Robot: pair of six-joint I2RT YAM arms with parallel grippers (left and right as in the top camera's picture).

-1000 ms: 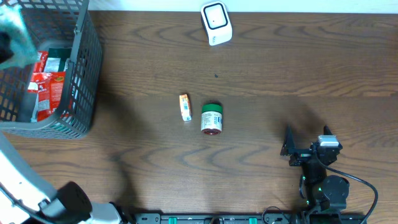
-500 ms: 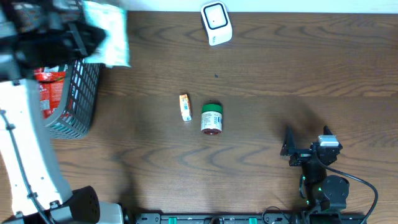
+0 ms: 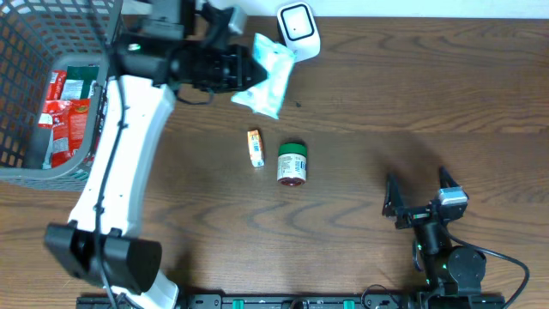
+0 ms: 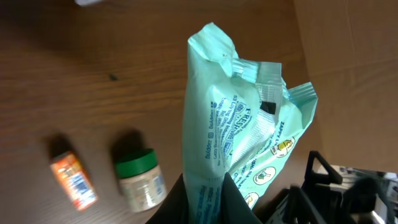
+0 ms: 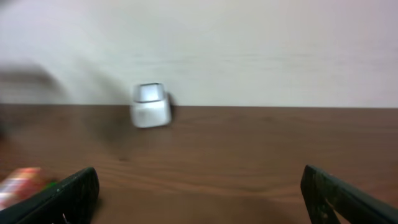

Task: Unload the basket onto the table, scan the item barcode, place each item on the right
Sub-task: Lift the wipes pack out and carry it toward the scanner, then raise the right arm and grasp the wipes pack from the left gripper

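change: pouch lifted out of basket and carried beside scanner | left tool clamped on pouch | right tool wide open, empty | barcode presentation judged next

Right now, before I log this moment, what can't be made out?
- Barcode on the pouch: none readable; print too small in the left wrist view, lower end hidden by the left tool.
- The scanner: a blurred white blob in the right wrist view.
- The basket: cut off by the overhead's left edge; mesh hides part of its packets.
- Labels on the jar and box: too small overhead.
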